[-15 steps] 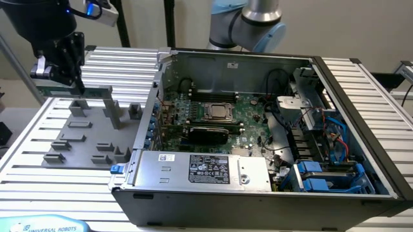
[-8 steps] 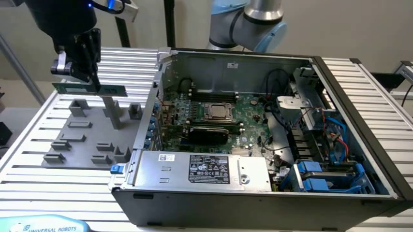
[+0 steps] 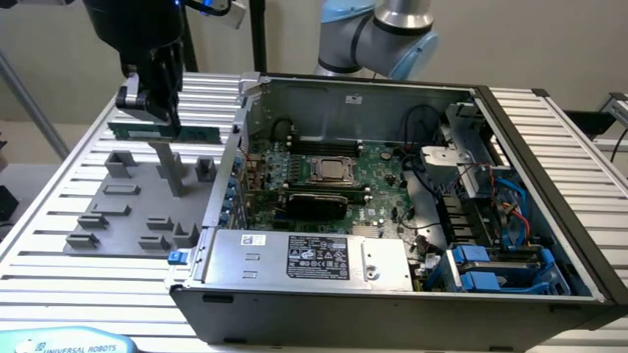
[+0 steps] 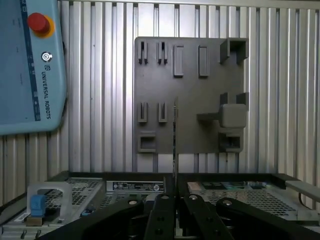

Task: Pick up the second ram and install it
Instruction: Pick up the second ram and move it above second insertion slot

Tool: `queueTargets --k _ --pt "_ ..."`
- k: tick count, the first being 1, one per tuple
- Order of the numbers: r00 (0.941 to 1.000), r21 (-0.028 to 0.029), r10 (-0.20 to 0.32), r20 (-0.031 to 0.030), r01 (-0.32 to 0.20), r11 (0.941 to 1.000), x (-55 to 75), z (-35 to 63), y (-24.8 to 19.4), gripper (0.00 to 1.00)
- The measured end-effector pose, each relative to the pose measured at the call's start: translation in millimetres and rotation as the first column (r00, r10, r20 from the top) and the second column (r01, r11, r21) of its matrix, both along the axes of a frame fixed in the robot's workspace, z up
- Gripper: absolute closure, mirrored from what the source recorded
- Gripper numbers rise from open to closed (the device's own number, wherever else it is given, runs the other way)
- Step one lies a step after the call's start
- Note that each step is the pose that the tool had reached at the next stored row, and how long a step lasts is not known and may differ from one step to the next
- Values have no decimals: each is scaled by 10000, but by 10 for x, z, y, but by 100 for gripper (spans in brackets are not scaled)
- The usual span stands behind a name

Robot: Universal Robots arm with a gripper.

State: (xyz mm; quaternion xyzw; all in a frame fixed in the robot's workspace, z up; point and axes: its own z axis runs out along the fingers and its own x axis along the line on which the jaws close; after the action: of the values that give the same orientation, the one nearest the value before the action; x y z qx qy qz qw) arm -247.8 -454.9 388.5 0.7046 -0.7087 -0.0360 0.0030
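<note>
1. Exterior view: the gripper is pinching the second ram, with its jaws nearly closed on the thin board. The green stick is sitting level between the fingers, its long ends sticking out on both sides.
2. The stick is hanging in the air above the grey fixture plate, clear of the blocks on it. The plate is lying on the ribbed table, on the exterior view's left of the computer case.
3. The case is lying open. It is holding the green motherboard with the square silver processor in the middle, the silver power supply along the near wall, and blue drive caddies in the corner on the exterior view's right. The stick is hovering outside the case, just beside its wall.
4. Wrist view: the gripper is squeezing the second ram, which is showing edge-on as a thin line running straight out from between the tight jaws.
5. Behind the stick the fixture plate is lying flat on the table, beside a blue teach pendant with a red stop button. The case is showing close to the fingers.
</note>
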Motion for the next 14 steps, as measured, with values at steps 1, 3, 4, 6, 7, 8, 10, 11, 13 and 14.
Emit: queueTargets --k 1,3,4,6,7,8,10,11,13,14 --pt "10000 1 1 1 -1 10000 45 8 0 87" --pt "10000 6 0 4 0 10000 139 25 0 87" --pt "10000 8 0 6 0 10000 181 32 0 87" --pt "10000 13 1 10 -1 10000 274 45 0 87" --pt "10000 15 0 13 0 10000 318 50 0 87" --pt "10000 18 0 17 0 10000 363 54 0 87" --pt "10000 24 1 22 -1 10000 455 60 0 87" --pt "10000 26 0 25 0 10000 500 62 0 87" --pt "10000 32 0 30 0 10000 590 67 0 87" --pt "10000 36 1 35 -1 10000 635 68 0 87"
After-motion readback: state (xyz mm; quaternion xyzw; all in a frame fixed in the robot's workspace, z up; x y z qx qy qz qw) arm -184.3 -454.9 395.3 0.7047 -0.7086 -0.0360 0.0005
